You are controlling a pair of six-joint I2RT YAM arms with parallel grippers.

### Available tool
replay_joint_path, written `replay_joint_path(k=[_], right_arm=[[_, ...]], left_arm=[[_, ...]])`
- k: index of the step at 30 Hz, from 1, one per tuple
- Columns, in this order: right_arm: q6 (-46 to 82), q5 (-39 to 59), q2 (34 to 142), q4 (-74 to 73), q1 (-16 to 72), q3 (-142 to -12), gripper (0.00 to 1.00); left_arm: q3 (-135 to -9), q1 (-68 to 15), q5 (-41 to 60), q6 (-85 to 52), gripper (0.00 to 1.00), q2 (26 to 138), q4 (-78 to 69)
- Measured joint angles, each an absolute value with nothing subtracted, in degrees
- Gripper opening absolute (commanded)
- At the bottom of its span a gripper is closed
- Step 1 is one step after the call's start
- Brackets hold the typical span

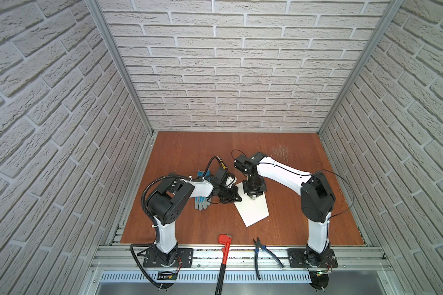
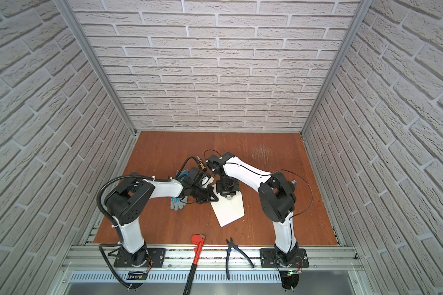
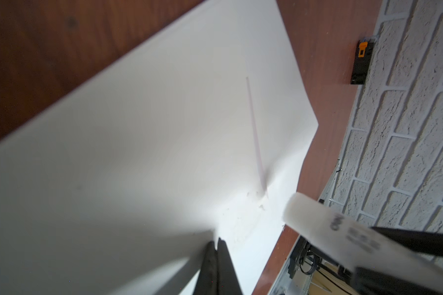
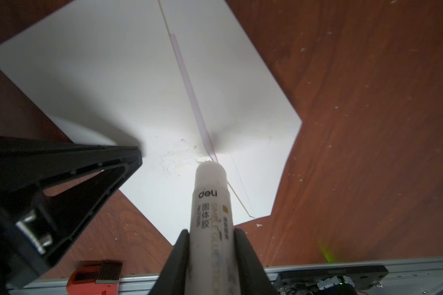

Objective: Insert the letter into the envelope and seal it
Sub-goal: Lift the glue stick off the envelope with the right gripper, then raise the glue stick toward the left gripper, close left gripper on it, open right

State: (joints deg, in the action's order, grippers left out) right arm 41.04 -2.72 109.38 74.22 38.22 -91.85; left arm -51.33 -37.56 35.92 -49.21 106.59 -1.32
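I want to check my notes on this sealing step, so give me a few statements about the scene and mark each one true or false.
1. The right gripper holds a glue stick. True.
2. The glue stick's tip hangs well clear of the envelope. False: the tip rests on the envelope's paper.
3. The left gripper has its jaws wide open. False: they are shut, pinching the envelope's edge.
4. A red pipe wrench and blue-handled pliers lie at the table's front edge. True.
5. The glove lies on top of the envelope. False: it lies beside the envelope, partly under the left arm.
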Motion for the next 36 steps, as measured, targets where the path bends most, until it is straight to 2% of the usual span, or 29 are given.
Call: replay_joint_path(k=[10,14,23,29,32,36], right_arm=[[37.80,-5.39,91.61,72.36,37.58,-88.25,0.05],[35.00,-5.82,81.58,64.18,37.58,-81.17,0.05],[25.43,-6.39,61.52,37.32,37.60,-61.47,0.05],[20.21,-6.15,55.79,15.11,37.60,-48.34,0.05],[18.61,-6.35,55.29,3.73,37.60,-43.38,0.05],[17.32,-7.51,56.01,-9.17,37.60,-39.99,0.06]], left_arm=[[-51.64,-37.56,35.46,-47.77,0.01,105.73,0.62],[-51.66,-37.93,33.95,-47.46,0.20,102.72,3.22],[-54.59,-37.85,29.23,-48.05,0.51,84.05,2.94],[-52.86,-38.39,22.00,-52.05,0.68,71.26,-4.99],[-50.54,-40.64,16.21,-54.00,0.80,67.94,-11.44],[-49.60,-45.10,10.33,-54.72,0.84,68.05,-17.82]])
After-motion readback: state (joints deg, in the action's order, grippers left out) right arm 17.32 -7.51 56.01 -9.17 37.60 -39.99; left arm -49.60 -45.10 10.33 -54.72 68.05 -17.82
